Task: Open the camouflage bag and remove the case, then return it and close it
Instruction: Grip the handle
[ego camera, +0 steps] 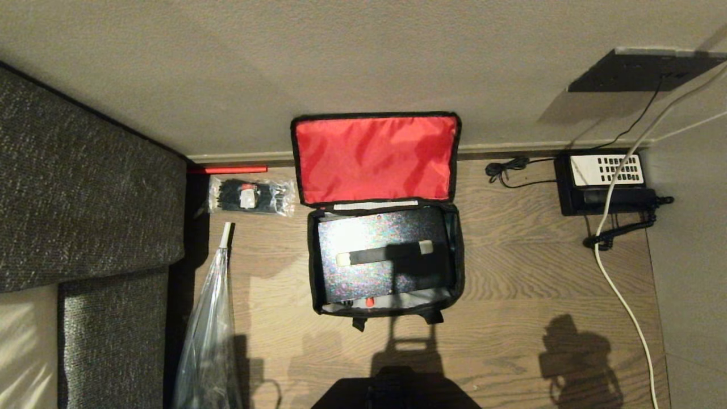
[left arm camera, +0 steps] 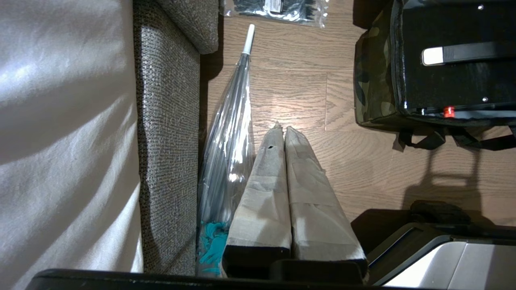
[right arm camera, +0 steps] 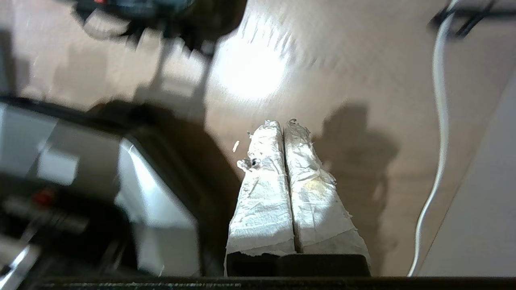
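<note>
Looking down from the head view, a wood-plank floor (ego camera: 528, 284) runs up to a pale wall (ego camera: 341, 57) with a baseboard. The bag (ego camera: 312, 261) sits mid-floor against that wall, its lid thrown back so the red lining (ego camera: 375, 156) faces up. The case (ego camera: 352, 272) lies inside the bag, filling it, with a small red mark on its near side. A dark grey sofa (ego camera: 85, 199) fills the left. Between sofa and bag lie a packet of black ties (ego camera: 251, 196) and a clear folded umbrella (ego camera: 210, 329). To the right a black phone (ego camera: 605, 182) stands by the wall, and a white cable (ego camera: 619, 295) trails across the floor. Neither gripper shows here.

From the left wrist view, the left gripper (left arm camera: 281, 128) hangs over bare floor beside the umbrella (left arm camera: 229, 137), its taped fingers (left arm camera: 264, 189) pressed together, holding nothing. The bag's camouflage side (left arm camera: 373, 80) and the case (left arm camera: 443, 84) lie well apart from it.

From the right wrist view, the right gripper (right arm camera: 280, 123) is also above bare floor, its wrapped fingers (right arm camera: 266, 193) pressed together and empty. The white cable (right arm camera: 437, 141) runs past near a pale wall (right arm camera: 483, 225).
</note>
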